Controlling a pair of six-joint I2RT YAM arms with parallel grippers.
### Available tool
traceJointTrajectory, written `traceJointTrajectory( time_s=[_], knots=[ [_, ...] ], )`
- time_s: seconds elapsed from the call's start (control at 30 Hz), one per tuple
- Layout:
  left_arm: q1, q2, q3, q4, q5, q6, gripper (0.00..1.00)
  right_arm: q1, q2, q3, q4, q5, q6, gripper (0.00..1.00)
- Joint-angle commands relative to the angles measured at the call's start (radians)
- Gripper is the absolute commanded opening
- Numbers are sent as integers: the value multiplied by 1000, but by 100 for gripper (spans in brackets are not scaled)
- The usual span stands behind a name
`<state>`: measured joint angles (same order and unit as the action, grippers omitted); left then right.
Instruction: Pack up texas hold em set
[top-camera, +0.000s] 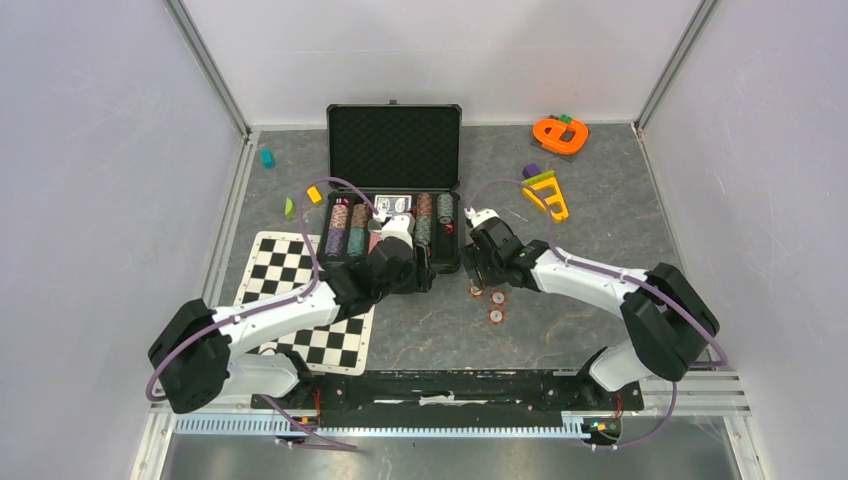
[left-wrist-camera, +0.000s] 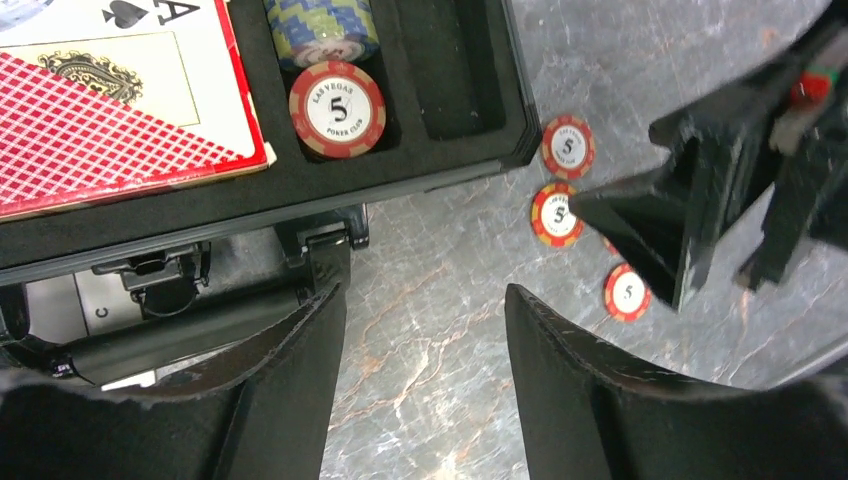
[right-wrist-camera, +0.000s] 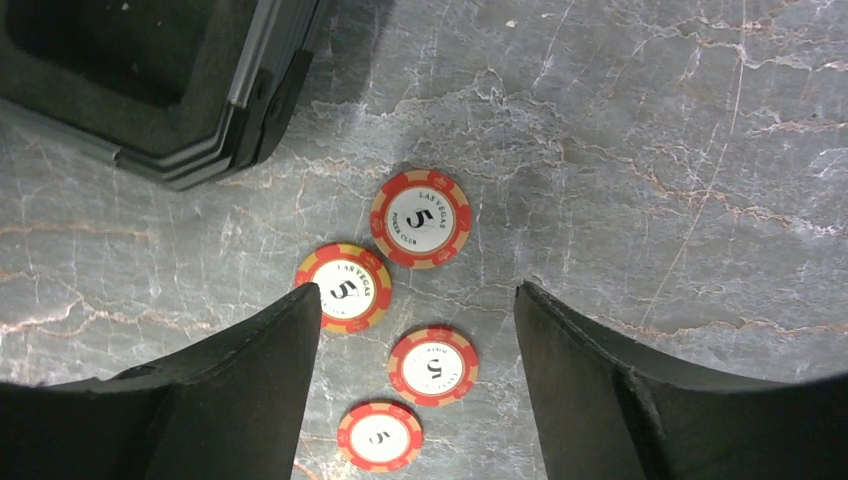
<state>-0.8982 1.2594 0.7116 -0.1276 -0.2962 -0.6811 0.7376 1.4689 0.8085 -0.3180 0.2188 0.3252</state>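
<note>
The black briefcase (top-camera: 394, 145) lies open at the back centre, with coloured chip stacks (top-camera: 347, 228) and a card deck (top-camera: 393, 203) in its foam tray. In the left wrist view the deck (left-wrist-camera: 110, 90) and a red-white "5" chip (left-wrist-camera: 337, 108) sit in the tray. Several red-white chips (right-wrist-camera: 433, 365) lie loose on the table off the case's front right corner (right-wrist-camera: 190, 150); they also show from above (top-camera: 497, 297). My right gripper (right-wrist-camera: 418, 300) is open and empty just above them (top-camera: 480, 276). My left gripper (left-wrist-camera: 425, 300) is open and empty over bare table at the case's front edge (top-camera: 425, 272).
A black-white checkered mat (top-camera: 300, 300) lies front left under my left arm. Orange (top-camera: 560, 133) and yellow (top-camera: 545, 192) plastic toys sit at the back right. Small teal (top-camera: 267, 158) and yellow (top-camera: 313, 194) pieces lie back left. My two grippers are close together.
</note>
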Motion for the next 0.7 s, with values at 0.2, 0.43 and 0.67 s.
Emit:
traceJointTrajectory(
  time_s=[0.2,0.43,0.67],
  knots=[
    [-2,-76,-56,113,103,152,67,-61,146,117,-56,-11,121,71],
    [-2,-56,-63,122,153,165,68,-76,205,155,-38,-49,138,70],
    [-2,-53,-52,151,169,173,69,-75,261,163,-54,-34,140,68]
  ],
)
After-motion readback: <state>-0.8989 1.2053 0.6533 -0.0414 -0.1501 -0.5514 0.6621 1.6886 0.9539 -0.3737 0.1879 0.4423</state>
